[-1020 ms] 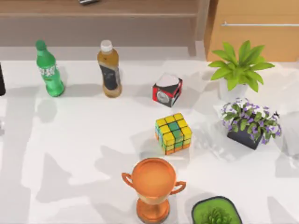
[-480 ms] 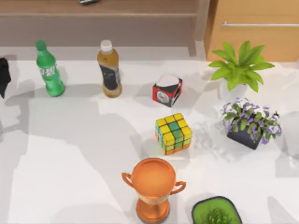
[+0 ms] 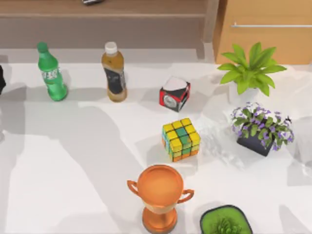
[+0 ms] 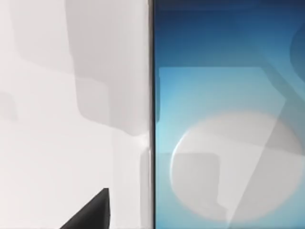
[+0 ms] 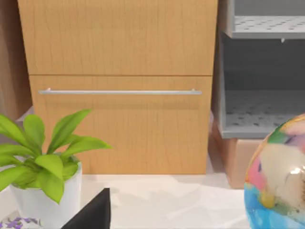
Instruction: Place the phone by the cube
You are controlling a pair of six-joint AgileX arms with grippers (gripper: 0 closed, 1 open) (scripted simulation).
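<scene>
- The tabletop carries the cube right of centre in the top view, between the red-black cube behind it and the orange trophy in front.
- The phone lies flat on the tabletop directly under the left wrist camera, its long edge running straight away from the lens.
- The left arm sits at the far left edge in the top view, so the phone must lie there, well apart from the cube; the carry would run rightward.
- I judge the left arm nearer to the phone, the right arm parked near the leafy plant.
- Left tool: 1 dark fingertip shows beside the phone; released or clenched, I cannot tell.
- Right tool: likewise cannot tell.
</scene>
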